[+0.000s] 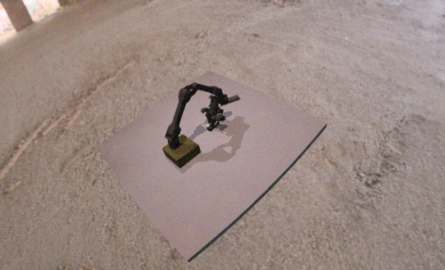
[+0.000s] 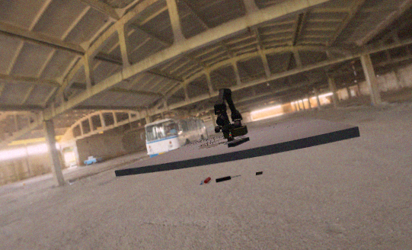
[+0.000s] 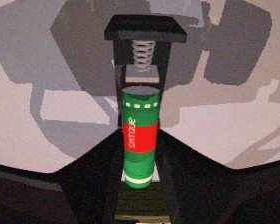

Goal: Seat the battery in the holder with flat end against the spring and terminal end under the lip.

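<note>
The green battery with a red band (image 3: 140, 137) is lengthwise between the fingertips in the wrist view. No green or red shows at the fingers in the exterior view (image 2: 230, 134). My gripper (image 3: 139, 135) (image 1: 210, 126) is shut on the battery. The black holder (image 3: 145, 29) lies under and beyond it, roughly lined up. Its coil spring (image 3: 143, 54) and pale contact plate (image 3: 142, 74) are at the far end, with a visible gap to the battery's grey flat end. The battery and fingers hide the lip end. Height above the holder floor cannot be told.
A long dark bar (image 1: 234, 99) (image 2: 238, 142) lies on the table (image 1: 197, 206) beyond the arm. The arm's olive base block (image 1: 181, 151) stands nearer the left. Small items, including a red one (image 2: 207, 180), show below the table edge in the exterior view.
</note>
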Tool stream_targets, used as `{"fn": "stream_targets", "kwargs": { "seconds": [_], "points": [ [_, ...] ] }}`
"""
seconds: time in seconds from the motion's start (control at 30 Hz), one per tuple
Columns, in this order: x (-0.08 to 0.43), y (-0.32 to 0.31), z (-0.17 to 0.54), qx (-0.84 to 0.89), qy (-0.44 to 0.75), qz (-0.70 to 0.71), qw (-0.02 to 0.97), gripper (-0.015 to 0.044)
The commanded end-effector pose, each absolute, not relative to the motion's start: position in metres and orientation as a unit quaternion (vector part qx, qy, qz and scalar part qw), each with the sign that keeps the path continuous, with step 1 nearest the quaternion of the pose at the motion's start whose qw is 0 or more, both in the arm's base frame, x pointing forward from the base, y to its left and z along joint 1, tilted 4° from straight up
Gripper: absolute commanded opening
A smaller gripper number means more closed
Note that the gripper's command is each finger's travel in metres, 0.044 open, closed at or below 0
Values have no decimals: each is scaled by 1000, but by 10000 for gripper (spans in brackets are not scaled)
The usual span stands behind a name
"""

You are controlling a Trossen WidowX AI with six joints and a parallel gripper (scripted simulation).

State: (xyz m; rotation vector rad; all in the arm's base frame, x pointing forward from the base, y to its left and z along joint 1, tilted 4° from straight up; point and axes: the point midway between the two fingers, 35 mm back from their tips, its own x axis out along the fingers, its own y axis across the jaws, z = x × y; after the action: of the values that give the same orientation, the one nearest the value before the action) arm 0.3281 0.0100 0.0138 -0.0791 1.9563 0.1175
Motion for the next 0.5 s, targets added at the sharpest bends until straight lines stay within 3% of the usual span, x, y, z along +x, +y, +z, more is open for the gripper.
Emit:
{"fn": "stream_targets", "kwargs": {
  "seconds": [0.0, 0.47],
  "points": [
    [330, 10, 13, -35, 834, 47, 548, 60],
    [334, 10, 10, -34, 844, 48, 534, 60]
  ]
}}
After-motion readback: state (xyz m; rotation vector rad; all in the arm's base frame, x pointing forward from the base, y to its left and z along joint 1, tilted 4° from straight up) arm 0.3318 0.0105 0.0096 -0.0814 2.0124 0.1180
